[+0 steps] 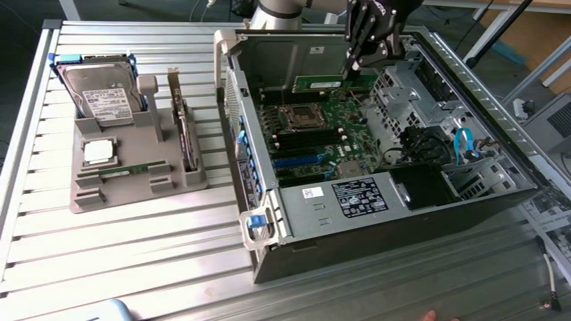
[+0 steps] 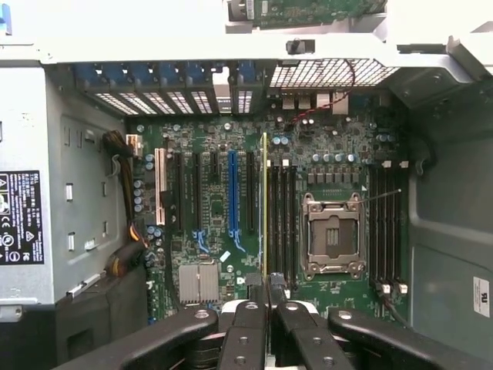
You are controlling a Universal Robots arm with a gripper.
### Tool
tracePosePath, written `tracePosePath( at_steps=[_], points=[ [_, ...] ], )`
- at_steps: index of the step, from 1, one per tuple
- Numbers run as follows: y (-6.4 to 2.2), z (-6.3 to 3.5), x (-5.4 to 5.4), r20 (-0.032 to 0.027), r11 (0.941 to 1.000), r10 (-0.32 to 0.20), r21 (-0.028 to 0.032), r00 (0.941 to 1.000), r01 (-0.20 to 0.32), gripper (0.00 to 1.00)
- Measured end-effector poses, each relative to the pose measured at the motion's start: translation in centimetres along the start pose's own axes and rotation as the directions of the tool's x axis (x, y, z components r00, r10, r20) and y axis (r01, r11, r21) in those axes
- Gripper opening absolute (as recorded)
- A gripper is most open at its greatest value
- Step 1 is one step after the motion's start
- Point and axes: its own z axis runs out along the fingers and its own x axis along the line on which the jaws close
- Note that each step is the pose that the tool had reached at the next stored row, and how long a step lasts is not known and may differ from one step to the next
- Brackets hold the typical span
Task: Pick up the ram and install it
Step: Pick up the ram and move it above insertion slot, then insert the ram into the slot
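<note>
The claw (image 1: 354, 66) is clamped on the ram (image 1: 319, 84). Best kept upright, parallel to the slots (image 1: 308, 139) at six o'clock of the socket (image 1: 299, 118), exterior view.

Even bright light, soft shadows inside case (image 1: 384, 237).

Nothing is legible. The black rectangular label (image 1: 360, 198) on the grey metal computer case (image 1: 303, 217) and the white label (image 1: 107, 103) on the silver hard drive (image 1: 85, 75) bear unreadably small print.
</note>
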Motion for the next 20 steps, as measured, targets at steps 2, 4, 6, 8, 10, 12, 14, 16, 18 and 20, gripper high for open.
tracePosePath(
  at_steps=[2,4,6,8,10,12,14,16,18,20],
  points=[
    [-0.02,0.51,0.0,0.0003,1.0,0.0,0.0,1.0,0.0,0.12],
    [-0.03,0.99,0.0,0.0002,1.0,0.0,0.0,1.0,0.0,0.12],
    [-0.04,1.37,0.0,0.0002,1.0,0.0,0.0,1.0,0.0,0.12],
    [-0.04,1.52,0.0,0.0,1.0,0.0,0.0,1.0,0.0,0.12],
    [-0.04,1.53,0.0,0.0002,1.0,0.0,0.0,1.0,0.0,0.12],
    [-0.04,1.53,0.0,0.0002,1.0,0.0,0.0,1.0,0.0,0.12],
    [-0.04,1.53,0.0,0.0003,1.0,0.0,0.0,1.0,0.0,0.12],
    [-0.04,1.52,0.0,0.0002,1.0,0.0,0.0,1.0,0.0,0.12],
    [-0.04,1.53,0.0,0.0003,1.0,0.0,0.0,1.0,0.0,0.12],
    [-0.04,1.53,0.0,0.0002,1.0,0.0,0.0,1.0,0.0,0.12]
  ],
)
